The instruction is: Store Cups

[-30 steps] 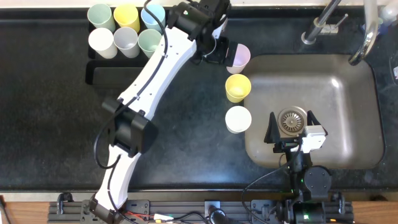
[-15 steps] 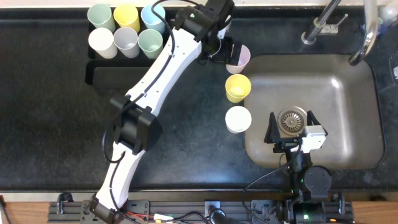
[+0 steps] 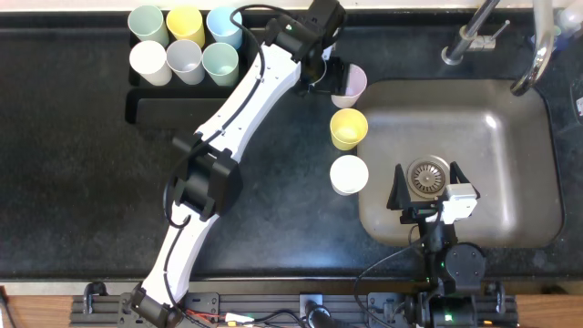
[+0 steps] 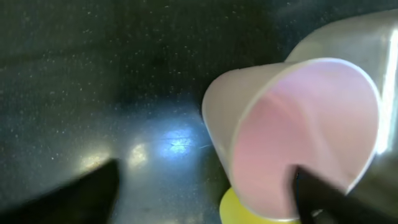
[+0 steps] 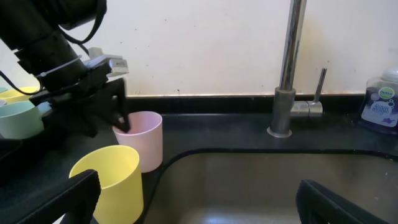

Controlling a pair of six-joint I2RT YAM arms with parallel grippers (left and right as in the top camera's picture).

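A pink cup (image 3: 351,85) (image 4: 298,130) (image 5: 144,139) stands upright on the black counter at the sink's left rim. My left gripper (image 3: 332,75) (image 4: 205,180) (image 5: 115,111) is open at this cup, one finger (image 4: 314,193) over its mouth and the other finger (image 4: 81,196) outside its wall. In front of it stand a yellow cup (image 3: 348,128) (image 5: 109,180) and a white cup (image 3: 349,174). Several cups (image 3: 185,44) sit in a black rack (image 3: 168,107) at the back left. My right gripper (image 3: 428,189) (image 5: 199,186) stays open and empty high over the sink.
The steel sink (image 3: 496,118) takes up the right side, its drain (image 3: 428,176) under the right gripper. A faucet (image 3: 474,32) (image 5: 287,74) rises behind it and a soap bottle (image 5: 380,102) stands at the far right. Black counter (image 3: 82,182) spreads to the left.
My left gripper has slid right along the back of the counter, closing in on the pink cup. The cups and the right arm have stayed put.
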